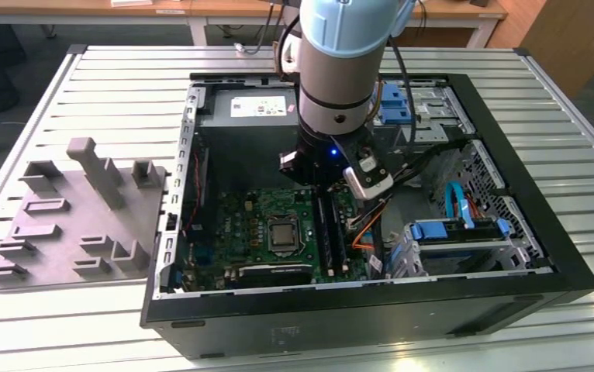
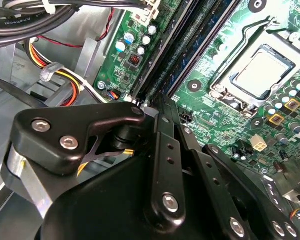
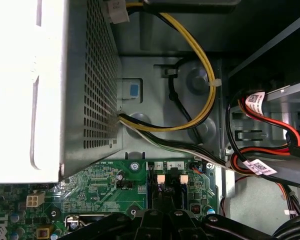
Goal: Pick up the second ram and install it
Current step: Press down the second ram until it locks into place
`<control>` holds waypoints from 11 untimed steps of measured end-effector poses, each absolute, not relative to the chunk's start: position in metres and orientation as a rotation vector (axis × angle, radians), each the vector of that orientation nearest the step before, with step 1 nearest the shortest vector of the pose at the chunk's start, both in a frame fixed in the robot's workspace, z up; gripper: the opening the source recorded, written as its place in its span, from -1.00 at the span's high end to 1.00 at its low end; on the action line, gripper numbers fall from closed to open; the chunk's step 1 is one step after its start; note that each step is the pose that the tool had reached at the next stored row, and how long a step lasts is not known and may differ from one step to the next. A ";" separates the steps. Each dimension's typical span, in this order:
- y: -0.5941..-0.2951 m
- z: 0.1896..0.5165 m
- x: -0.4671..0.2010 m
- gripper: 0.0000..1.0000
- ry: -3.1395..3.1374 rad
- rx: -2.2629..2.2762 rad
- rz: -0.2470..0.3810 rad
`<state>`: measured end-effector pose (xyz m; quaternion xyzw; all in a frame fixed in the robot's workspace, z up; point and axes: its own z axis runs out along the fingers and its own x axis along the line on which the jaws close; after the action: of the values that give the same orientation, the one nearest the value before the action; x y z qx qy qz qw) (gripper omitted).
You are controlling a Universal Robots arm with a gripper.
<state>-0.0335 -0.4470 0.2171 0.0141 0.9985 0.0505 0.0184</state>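
- Second ram [image 2: 190,52]: thin, long, dark blue-green stick seen edge-on in the second wrist view. Chips and label can't be made out from this angle.
- Location: it stands on its long edge between the long black RAM slots [image 2: 162,55] on the green motherboard [image 2: 135,45], just beside the CPU socket [image 2: 262,70]. It looks seated in a slot; can't tell if fully down.
- Long axis: runs along the slots, parallel to the CPU socket's side. One end is at the claw tips, the other points away from the claw toward the far end of the slots.
- In the exterior view the slots [image 1: 324,229] run from the arm's wrist toward the near wall of the PC case [image 1: 545,256], so the stick's axis runs the same way.
- Claw [image 2: 159,102]: fingers drawn together, tips meeting at the ram's near end, at or just above its top edge. Can't tell if they press on it.
- Arm [image 1: 333,77]: reaches straight down into the open case, over the slots.
- First wrist view: white slot latches [image 3: 160,178] sit just ahead of the claw [image 3: 160,216].
- Grey holder block [image 1: 70,217]: on the slatted worktop [image 1: 121,85], at the exterior view's left of the case, well apart from the claw.
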 end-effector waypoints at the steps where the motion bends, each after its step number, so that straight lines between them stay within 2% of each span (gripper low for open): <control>1: -0.447 0.217 -0.034 0.79 3.101 0.044 0.157; 11: -0.447 0.236 -0.034 0.79 3.100 0.044 0.157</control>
<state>-0.0335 -0.4470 0.2363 0.0141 0.9984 0.0506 0.0185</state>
